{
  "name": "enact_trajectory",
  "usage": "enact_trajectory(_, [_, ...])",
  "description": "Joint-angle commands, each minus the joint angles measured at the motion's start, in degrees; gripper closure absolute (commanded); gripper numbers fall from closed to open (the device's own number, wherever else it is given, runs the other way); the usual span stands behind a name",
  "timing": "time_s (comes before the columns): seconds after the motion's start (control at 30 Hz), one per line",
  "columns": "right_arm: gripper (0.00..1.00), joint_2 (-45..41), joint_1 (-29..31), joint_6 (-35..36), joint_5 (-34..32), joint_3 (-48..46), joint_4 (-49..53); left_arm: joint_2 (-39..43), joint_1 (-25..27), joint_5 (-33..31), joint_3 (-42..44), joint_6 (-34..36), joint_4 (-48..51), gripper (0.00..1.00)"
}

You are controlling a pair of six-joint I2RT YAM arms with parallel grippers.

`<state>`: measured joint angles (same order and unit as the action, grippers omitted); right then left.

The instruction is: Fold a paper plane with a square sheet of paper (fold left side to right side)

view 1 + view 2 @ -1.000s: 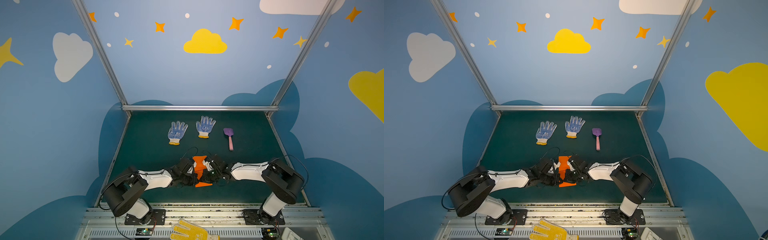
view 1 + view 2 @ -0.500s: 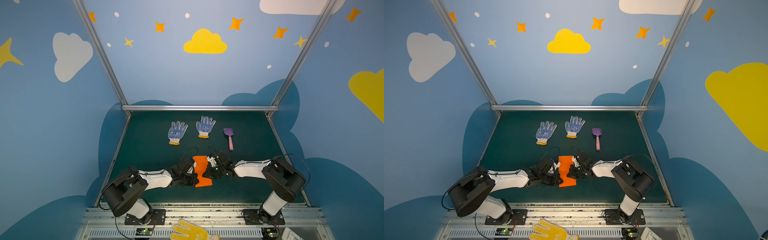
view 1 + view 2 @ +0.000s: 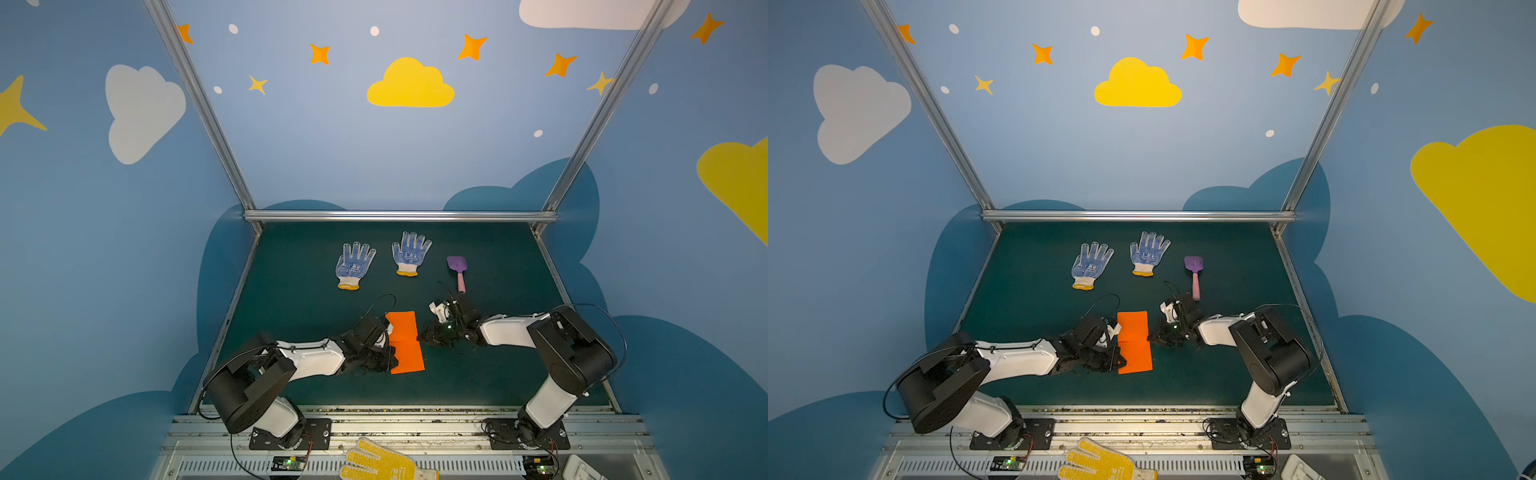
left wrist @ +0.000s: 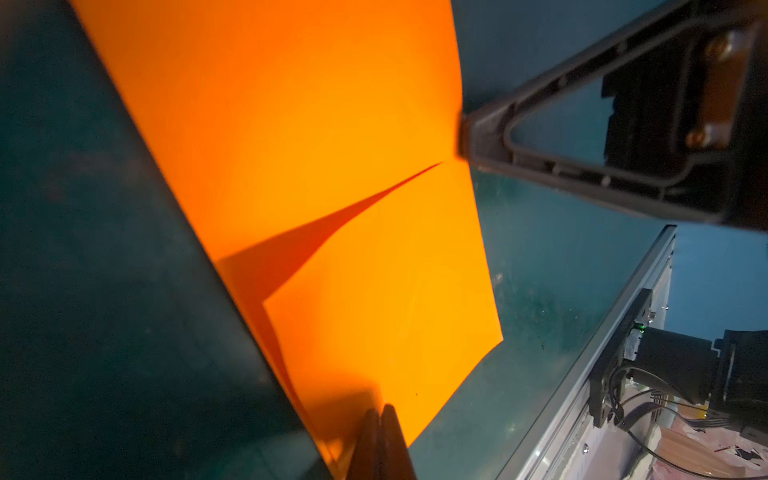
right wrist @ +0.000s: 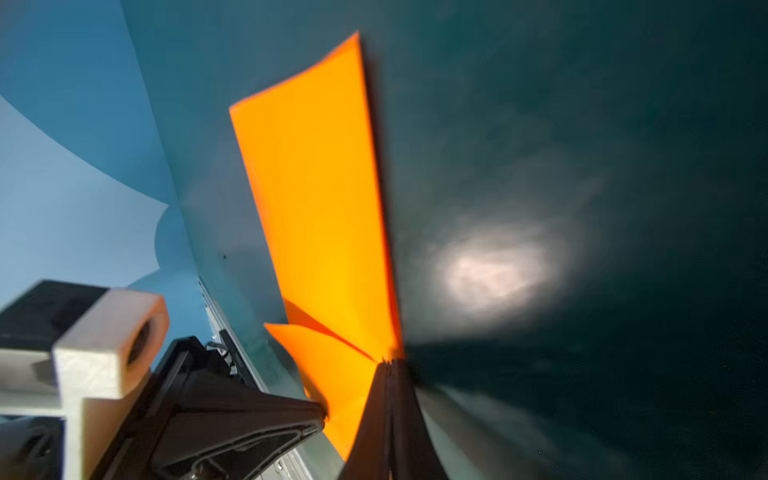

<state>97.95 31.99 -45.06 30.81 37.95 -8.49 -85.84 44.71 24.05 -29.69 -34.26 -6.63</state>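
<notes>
The jaws of the left gripper [image 4: 379, 417] are fully closed, with the tips resting on the left edge of the square sheet of paper [image 3: 405, 343]. The jaws of the right gripper [image 5: 388, 370] are also closed, and their tips touch the right edge at mid-length. The sheet lies on the worktop [image 3: 311, 299] as a folded rectangle between the 2 arms.

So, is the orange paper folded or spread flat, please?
Folded: the square sheet of paper lies as a narrow rectangle, one layer lifting off another in the left wrist view.
</notes>
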Motion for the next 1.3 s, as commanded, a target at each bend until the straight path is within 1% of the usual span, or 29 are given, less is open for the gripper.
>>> enact_trajectory(0.0, [1.0,2.3,-4.2,1.6,-8.3,-3.8,8.5,-0.1,0.1,-1.2,0.5,1.2,3.6,0.96])
enact_trajectory(0.1, [1.0,-1.5,-4.1,1.5,-6.6,-3.8,9.0,-0.1,0.1,-1.3,0.4,1.1,3.6,0.96])
enact_trajectory(0.17, [1.0,-4.7,-2.9,1.0,-5.5,-3.6,9.5,-0.1,0.1,-1.2,0.3,1.1,3.6,0.96])
enact_trajectory(0.3, [1.0,-9.9,3.0,0.1,-5.9,-1.5,12.0,-0.1,0.1,-1.3,0.3,1.0,3.6,0.96])
enact_trajectory(0.43, [1.0,-11.4,9.0,-1.3,-8.2,1.9,13.5,0.0,0.1,-1.2,0.3,1.2,3.9,0.96])
enact_trajectory(0.6, [1.0,-7.7,13.6,-3.5,-9.1,5.7,11.9,0.3,0.1,-1.5,0.4,1.2,4.0,0.96])
enact_trajectory(0.7, [1.0,-3.6,14.7,-4.1,-9.7,7.5,11.2,0.2,0.1,-1.4,0.5,1.1,3.8,0.96])
enact_trajectory(0.87, [1.0,1.3,14.8,-5.4,-11.1,7.1,9.7,0.0,0.1,-1.1,0.8,1.0,3.5,0.96])
enact_trajectory(1.03, [1.0,2.2,14.2,-7.5,-12.7,3.6,8.1,1.0,0.1,-0.8,2.1,0.3,3.1,0.96])
enact_trajectory(1.27, [1.0,1.7,14.0,-10.3,-13.6,0.9,5.7,5.9,0.7,-1.4,7.4,-2.7,3.5,0.96])
